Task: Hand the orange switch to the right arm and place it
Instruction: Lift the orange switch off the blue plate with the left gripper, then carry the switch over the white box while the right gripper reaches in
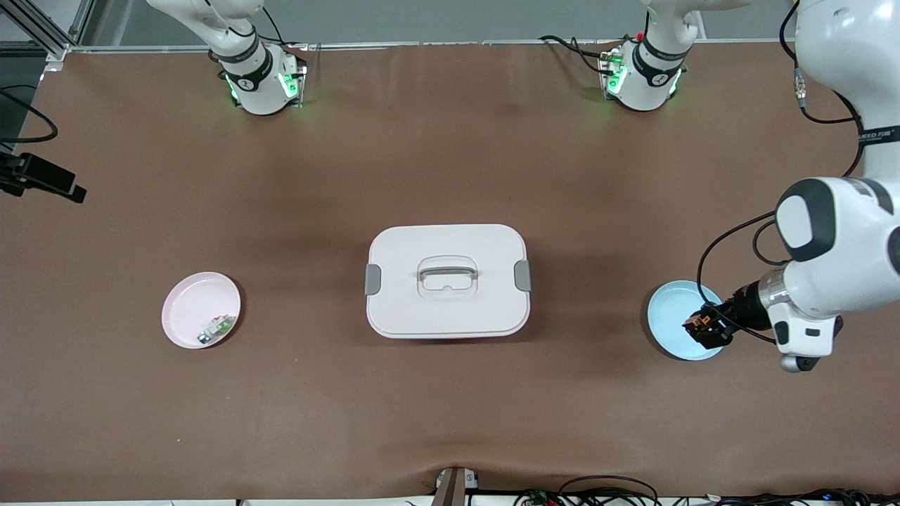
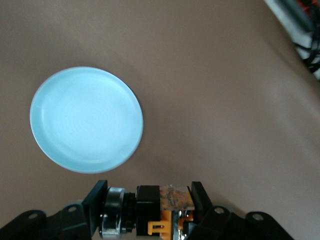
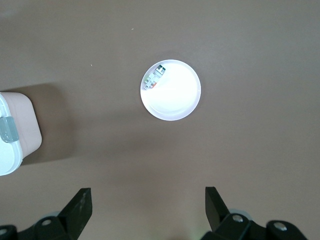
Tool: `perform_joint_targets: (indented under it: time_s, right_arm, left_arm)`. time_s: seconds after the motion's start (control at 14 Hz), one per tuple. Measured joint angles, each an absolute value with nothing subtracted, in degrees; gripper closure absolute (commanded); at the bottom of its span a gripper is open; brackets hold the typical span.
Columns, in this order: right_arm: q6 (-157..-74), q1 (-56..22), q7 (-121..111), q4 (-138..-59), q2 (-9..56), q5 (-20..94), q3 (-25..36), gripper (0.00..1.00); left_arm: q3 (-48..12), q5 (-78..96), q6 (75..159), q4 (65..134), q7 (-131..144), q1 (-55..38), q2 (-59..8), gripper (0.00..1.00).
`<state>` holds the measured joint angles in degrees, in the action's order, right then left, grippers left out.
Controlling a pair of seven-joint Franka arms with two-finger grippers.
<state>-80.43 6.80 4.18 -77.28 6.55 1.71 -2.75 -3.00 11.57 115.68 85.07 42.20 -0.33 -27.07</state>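
My left gripper (image 1: 705, 329) is shut on the orange switch (image 1: 701, 323) and holds it well above the light blue plate (image 1: 671, 309) at the left arm's end of the table. In the left wrist view the switch (image 2: 167, 205) lies crosswise between the fingers, with a silver ring end, black body and orange marks. The blue plate (image 2: 85, 120) is bare there. My right gripper (image 3: 148, 197) is open and empty, high over the table near the pink plate (image 3: 175, 100). It is partly in the front view, at the left edge.
The pink plate (image 1: 190, 309) at the right arm's end holds small white-and-green parts (image 1: 216, 328). A white lidded box with a handle and grey clips (image 1: 447, 281) stands mid-table. Cables lie along the table edge nearest the front camera.
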Motion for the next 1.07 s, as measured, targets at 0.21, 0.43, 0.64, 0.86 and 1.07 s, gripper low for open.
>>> perform_joint_targets:
  time_s: [0.21,0.43,0.64,0.86,1.07]
  right_arm:
    - [-80.4,6.8,4.2,-77.3,6.6,1.7,-2.7,0.0]
    - [-80.4,6.8,4.2,-77.3,6.6,1.7,-2.6,0.0]
    - [-80.7,6.8,4.2,-77.3,6.6,1.7,-2.6,0.0]
    - [-80.9,6.8,4.2,-77.3,6.6,1.7,-2.6,0.0]
    - [-80.9,6.8,4.2,-77.3,6.6,1.7,-2.6,0.0]
  left_arm:
    - [-3.4,16.3,114.1,83.6,51.4,-1.0,-23.9,0.92]
    - [-3.5,17.9,113.8,83.1,61.9,-4.4,-20.9,0.92]
    - [-3.5,21.0,113.8,81.9,71.2,-7.6,-20.2,0.92]
    - [-3.8,25.3,113.9,80.2,78.8,-9.5,-20.2,0.92]
    - [-4.0,28.5,113.9,79.1,85.3,-12.0,-20.1,0.92]
